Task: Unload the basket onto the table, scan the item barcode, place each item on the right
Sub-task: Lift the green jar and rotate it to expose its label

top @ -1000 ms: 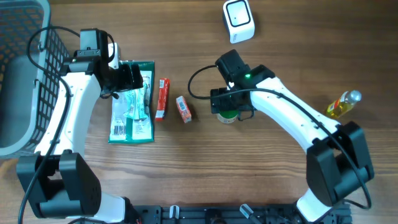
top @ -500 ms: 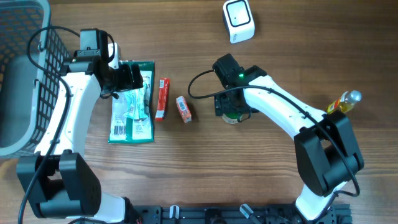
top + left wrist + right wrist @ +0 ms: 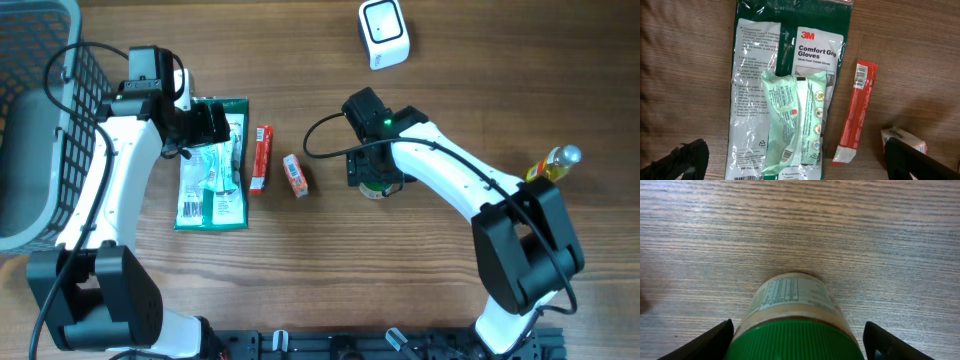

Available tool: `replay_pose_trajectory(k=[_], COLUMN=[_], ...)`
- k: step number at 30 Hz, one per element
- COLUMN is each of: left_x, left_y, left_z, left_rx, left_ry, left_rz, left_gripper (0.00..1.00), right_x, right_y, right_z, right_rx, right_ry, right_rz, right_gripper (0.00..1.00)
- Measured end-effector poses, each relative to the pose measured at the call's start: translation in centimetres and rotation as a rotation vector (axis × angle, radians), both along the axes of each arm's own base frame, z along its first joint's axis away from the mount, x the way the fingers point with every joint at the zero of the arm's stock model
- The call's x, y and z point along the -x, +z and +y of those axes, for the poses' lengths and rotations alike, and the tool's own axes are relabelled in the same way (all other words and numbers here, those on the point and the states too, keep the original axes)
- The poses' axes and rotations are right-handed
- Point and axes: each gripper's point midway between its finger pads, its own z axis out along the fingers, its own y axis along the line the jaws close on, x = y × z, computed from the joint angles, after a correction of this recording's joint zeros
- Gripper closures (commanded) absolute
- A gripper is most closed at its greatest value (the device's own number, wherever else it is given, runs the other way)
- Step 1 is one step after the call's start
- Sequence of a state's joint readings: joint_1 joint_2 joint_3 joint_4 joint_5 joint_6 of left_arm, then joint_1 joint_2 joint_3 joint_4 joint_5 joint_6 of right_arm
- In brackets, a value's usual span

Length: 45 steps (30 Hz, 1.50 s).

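Green-capped jar (image 3: pixel 795 305) clamped in right claw (image 3: pixel 797 342); scanner (image 3: pixel 384 33) well apart (box (image 3: pixel 295 175) nearer).

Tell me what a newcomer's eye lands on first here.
At centre, the right gripper straddles a green-lidded jar. To its left lies a green glove pack with a pale pouch on top, under the open left gripper. A white scanner sits at the far edge.

Bright, even light; soft shadows on table (image 3: pixel 300 260); jar (image 3: pixel 790 292) lid, jaws near lens blurred.
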State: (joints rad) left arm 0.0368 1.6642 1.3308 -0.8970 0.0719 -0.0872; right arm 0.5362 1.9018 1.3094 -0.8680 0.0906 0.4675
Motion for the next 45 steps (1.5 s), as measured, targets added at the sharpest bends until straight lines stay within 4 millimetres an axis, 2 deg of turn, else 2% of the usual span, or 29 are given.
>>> replay_pose_trajectory(k=[5, 10, 21, 25, 28, 30, 32, 37, 40, 45], left_x=[0.0, 0.0, 0.0, 0.0, 0.0, 0.0, 0.0, 0.0, 0.0, 0.0], left_y=[0.0, 0.0, 0.0, 0.0, 0.0, 0.0, 0.0, 0.0, 0.0, 0.0], left_z=[0.0, 0.0, 0.0, 0.0, 0.0, 0.0, 0.0, 0.0, 0.0, 0.0], left_rx=[0.0, 0.0, 0.0, 0.0, 0.0, 0.0, 0.0, 0.0, 0.0, 0.0], left_ry=[0.0, 0.0, 0.0, 0.0, 0.0, 0.0, 0.0, 0.0, 0.0, 0.0], left_rz=[0.0, 0.0, 0.0, 0.0, 0.0, 0.0, 0.0, 0.0, 0.0, 0.0], left_gripper=[0.0, 0.0, 0.0, 0.0, 0.0, 0.0, 0.0, 0.0, 0.0, 0.0], right_x=[0.1, 0.5, 0.9, 1.2, 1.5, 2.4, 3.5, 8.2, 9.9, 11.6], right_y=[-1.1, -1.6, -1.5, -0.2, 2.5, 3.8, 4.1, 5.4, 6.1, 6.7], right_z=[-0.1, -0.3, -0.5, -0.4, 1.4, 3.0, 3.9, 6.3, 6.9, 6.9], right_rx=[-0.004, 0.002, 0.013, -0.01, -0.135, -0.239, -0.3, -0.481, -0.535, -0.541], right_ry=[-0.001, -0.001, -0.007, -0.005, 0.01, 0.028, 0.039, 0.048, 0.024, -0.137], right_rz=[-0.008, 0.003, 0.023, 0.017, -0.003, 0.029, 0.081, 0.322, 0.415, 0.538], right_gripper=[0.17, 0.2, 0.42, 0.45, 0.49, 0.49, 0.48, 0.49, 0.48, 0.43])
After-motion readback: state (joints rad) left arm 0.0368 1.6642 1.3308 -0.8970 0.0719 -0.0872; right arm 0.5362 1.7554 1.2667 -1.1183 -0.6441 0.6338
